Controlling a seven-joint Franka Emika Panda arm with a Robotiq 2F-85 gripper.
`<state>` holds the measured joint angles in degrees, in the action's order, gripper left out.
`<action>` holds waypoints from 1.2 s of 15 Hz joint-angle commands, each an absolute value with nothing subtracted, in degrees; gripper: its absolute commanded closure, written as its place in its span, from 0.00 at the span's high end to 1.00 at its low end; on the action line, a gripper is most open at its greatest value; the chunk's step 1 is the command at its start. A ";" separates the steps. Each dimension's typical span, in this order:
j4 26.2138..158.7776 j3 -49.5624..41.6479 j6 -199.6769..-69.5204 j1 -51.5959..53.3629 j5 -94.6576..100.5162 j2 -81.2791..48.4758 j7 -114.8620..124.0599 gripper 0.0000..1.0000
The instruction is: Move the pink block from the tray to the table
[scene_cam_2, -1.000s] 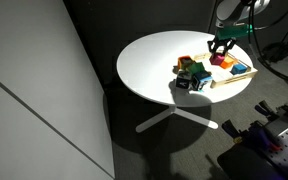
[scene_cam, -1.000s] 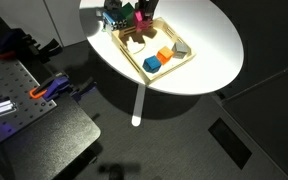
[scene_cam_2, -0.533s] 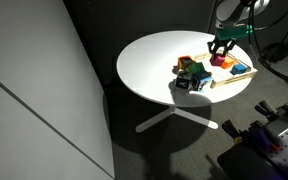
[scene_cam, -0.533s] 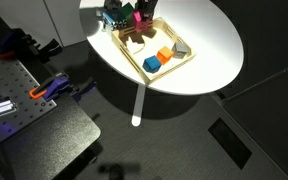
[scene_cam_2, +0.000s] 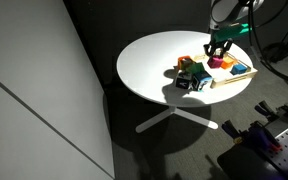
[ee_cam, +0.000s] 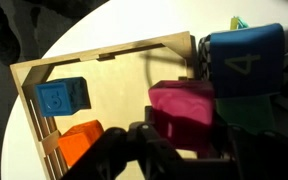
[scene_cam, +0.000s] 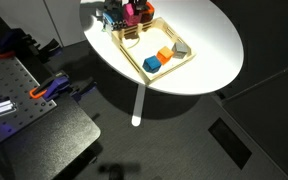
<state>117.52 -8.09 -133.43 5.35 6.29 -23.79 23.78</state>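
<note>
The pink block (ee_cam: 184, 110) sits between my gripper's (ee_cam: 180, 150) dark fingers, which are shut on it at the tray's (ee_cam: 104, 75) far end. In both exterior views the gripper (scene_cam: 136, 10) (scene_cam_2: 217, 50) holds the pink block (scene_cam: 131, 14) (scene_cam_2: 221, 63) just above the light wooden tray (scene_cam: 140, 46) (scene_cam_2: 240, 76), near its rim. The tray lies on the round white table (scene_cam: 212, 40) (scene_cam_2: 149, 62).
A blue block (ee_cam: 62, 97) (scene_cam: 151, 64), an orange block (ee_cam: 79, 142) (scene_cam: 165, 54) and a grey block (scene_cam: 181, 47) lie in the tray. A cluster of coloured toy blocks (scene_cam: 112, 15) (scene_cam_2: 192, 75), one blue with a 4 (ee_cam: 246, 60), stands beside the tray.
The gripper and the pink block have shifted a little toward the toy cluster and upward, off the tray floor.
</note>
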 commanded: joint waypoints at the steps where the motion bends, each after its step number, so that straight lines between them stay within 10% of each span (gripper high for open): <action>1: 119.34 -6.65 -131.90 6.18 7.94 -20.68 23.12 0.27; 18: 112.61 -3.88 -148.00 8.17 6.51 -26.89 24.49 0.27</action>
